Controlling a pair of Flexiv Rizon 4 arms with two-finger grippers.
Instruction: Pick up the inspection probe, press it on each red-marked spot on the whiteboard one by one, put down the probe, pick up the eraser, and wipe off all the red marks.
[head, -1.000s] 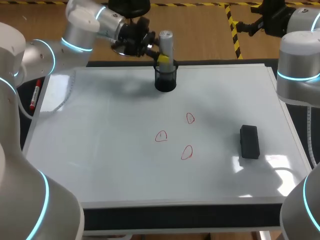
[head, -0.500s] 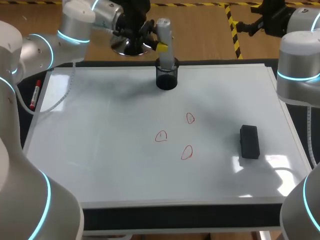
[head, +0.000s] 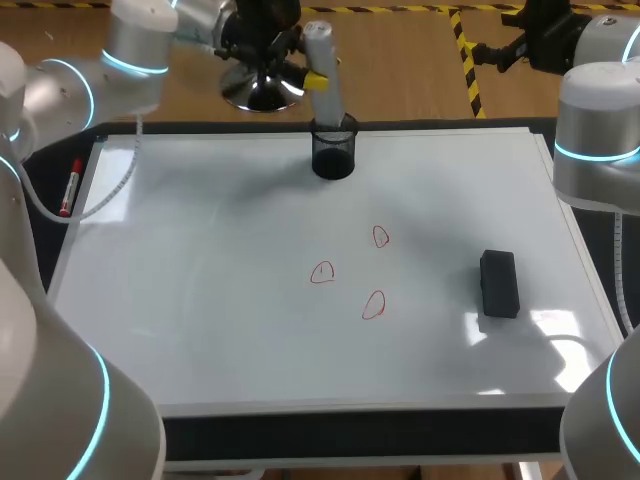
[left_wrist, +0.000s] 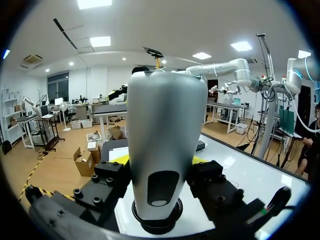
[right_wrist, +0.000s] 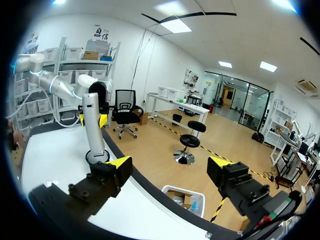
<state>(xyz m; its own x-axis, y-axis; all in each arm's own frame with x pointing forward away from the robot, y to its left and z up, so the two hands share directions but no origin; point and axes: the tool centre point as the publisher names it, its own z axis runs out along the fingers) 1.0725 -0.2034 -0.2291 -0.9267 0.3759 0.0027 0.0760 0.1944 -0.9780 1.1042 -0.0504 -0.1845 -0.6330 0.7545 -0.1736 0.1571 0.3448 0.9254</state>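
Getting the probe (head: 328, 105) clear of its cup (head: 333, 158)

Grips the probe from both sides in the left claw (head: 318, 82), lower end at the cup's mouth by the whiteboard's (head: 200, 300) far edge; leaves the right claw (right_wrist: 165, 172) spread open and empty. Best to lift straight up, hold it upright, then head for the nearest red mark (head: 380, 236).

probe (head: 328, 105) silver-grey | left claw (head: 316, 80) tips yellow, body black | cup (head: 333, 157) below claw black | whiteboard (head: 200, 290) white | marks (head: 374, 305) red outlines | eraser (head: 498, 283) black | marker (head: 67, 190) red-and-white
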